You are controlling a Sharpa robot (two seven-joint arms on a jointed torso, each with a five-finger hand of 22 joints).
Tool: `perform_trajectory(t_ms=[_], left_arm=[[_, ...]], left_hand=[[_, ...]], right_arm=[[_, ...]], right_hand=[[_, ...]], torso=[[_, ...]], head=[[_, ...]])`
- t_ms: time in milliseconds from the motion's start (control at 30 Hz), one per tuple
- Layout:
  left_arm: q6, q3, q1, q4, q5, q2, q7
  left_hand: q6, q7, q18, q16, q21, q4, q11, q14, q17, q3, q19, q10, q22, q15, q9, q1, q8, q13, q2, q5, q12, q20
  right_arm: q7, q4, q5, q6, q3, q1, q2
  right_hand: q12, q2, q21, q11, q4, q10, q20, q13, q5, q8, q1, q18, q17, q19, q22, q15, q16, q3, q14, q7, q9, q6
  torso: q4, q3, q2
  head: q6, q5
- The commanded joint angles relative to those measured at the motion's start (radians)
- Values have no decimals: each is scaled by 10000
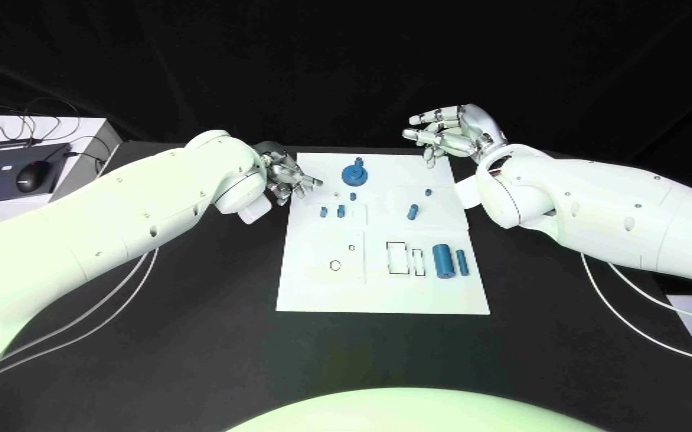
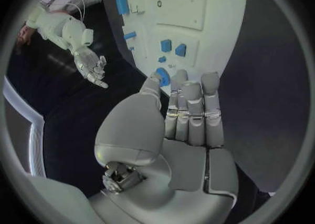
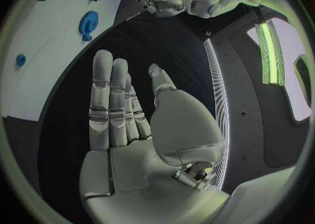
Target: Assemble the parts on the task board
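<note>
White task board (image 1: 378, 292) lies mid-desk, carrying about nine small blue parts; a blue gear (image 1: 353, 173) stands near its far edge. Left hand (image 1: 286, 178) and right hand (image 1: 451, 135) flank that edge, fingers apart, holding nothing.

Bright overhead light, greenish tint on the white arms, black surroundings, wrist views bent at edges

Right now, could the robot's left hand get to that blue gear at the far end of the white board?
Probably yes. The left hand hovers empty beside the task board, and nothing stands between it and the blue gear.
</note>
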Motion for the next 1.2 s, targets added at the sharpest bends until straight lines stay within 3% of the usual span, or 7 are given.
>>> perform_trajectory(t_ms=[33, 167, 233, 400, 567, 900, 1200], left_arm=[[-578, 3, 0, -10, 431, 30, 1597], [-1168, -107, -1, -52, -53, 85, 3152], [-1592, -211, -4, -85, -550, 137, 4004], [-2277, -395, -61, -98, -1705, 279, 5214], [-2441, -548, -135, -266, -3219, 585, 5779], [-2095, -776, -162, -1174, -4965, 1411, 5841], [-1574, -922, -166, -1875, -5703, 1925, 5627]], left_hand=[[-109, 138, 40, -690, -780, -656, 229, -866, -619, 906, -616, -504, -430, 262, -895, 1076, -546, -833, 35, 0, -843, 281], [-247, 297, -31, -1384, -1555, -1238, 502, -1663, -1433, 1525, -1134, -872, -873, 511, -1890, 1597, -1157, -1770, -173, -73, -1597, 487], [-248, 229, -71, -1813, -1904, -1501, 662, -2130, -1899, 1652, -1493, -1007, -1029, 658, -2318, 1739, -1384, -2187, -356, -103, -1887, 594], [102, 179, -38, -2242, -2185, -1790, 959, -2442, -2775, 1790, -1773, -1210, -1087, 871, -3027, 1747, -1723, -3031, -552, -113, -2521, 768], [247, 68, 78, -2086, -2168, -1959, 1007, -2486, -3470, 1887, -1696, -1276, -946, 899, -3646, 1622, -1910, -3030, -746, -114, -3236, 860], [236, 8, 174, -998, -2098, -1600, 1015, -2784, -4546, 1934, -1413, -1473, -495, 918, -3698, 1541, -1944, -3025, -1095, -107, -3667, 924], [480, 10, 260, 517, -1433, -1566, 984, -2863, -4577, 2252, -1379, -1220, 421, 879, -3695, 1500, -1939, -3036, -1212, -97, -3766, 914]], right_arm=[[88, 19, -1, 76, 7, -2, -8], [92, 16, 0, 70, 7, -2, -13], [97, 12, 1, 67, 7, -2, -13], [106, 3, 7, 61, 7, -2, -17], [113, -6, 10, 51, 7, -2, -12], [121, 4, 16, 59, 8, -1, 43], [127, 33, 18, 59, 9, 3, 72]], right_hand=[[-19, 76, 46, -59, -18, -9, -2, -16, 55, -50, -61, 106, 8, -75, 9, 3, 45, -20, -44, 81, -3, 2], [-24, 94, 41, -57, -25, -13, 0, -16, 64, -62, -44, 108, 9, -74, 9, 5, 42, -22, -49, 87, -5, -14], [-24, 94, 41, -57, -25, -13, 0, -16, 64, -62, -44, 108, 9, -74, 9, 5, 42, -22, -49, 87, -5, -14], [-24, 94, 41, -57, -25, -13, 0, -16, 64, -62, -44, 108, 9, -74, 9, 5, 42, -22, -49, 87, -5, -14], [-24, 94, 41, -57, -25, -13, 0, -16, 64, -62, -44, 108, 9, -74, 9, 5, 42, -22, -49, 87, -5, -14], [-23, 115, 40, -56, -23, -14, 0, -16, 69, -65, -46, 109, 9, -73, 8, 5, 42, -8, -51, 88, -5, -18], [-22, 116, 40, -55, -13, -16, 0, -16, 70, -64, -62, 109, 10, -72, 8, 5, 45, -5, -50, 87, -4, -14]], torso=[[-4, 2, 0], [2, -5, 2], [1, -6, 7], [-3, -23, 19], [-8, -17, 19], [-28, -4, 34], [-56, -5, 92]], head=[[27, 6], [77, -13], [100, -22], [178, -30], [235, -26], [272, 14], [349, -7]])
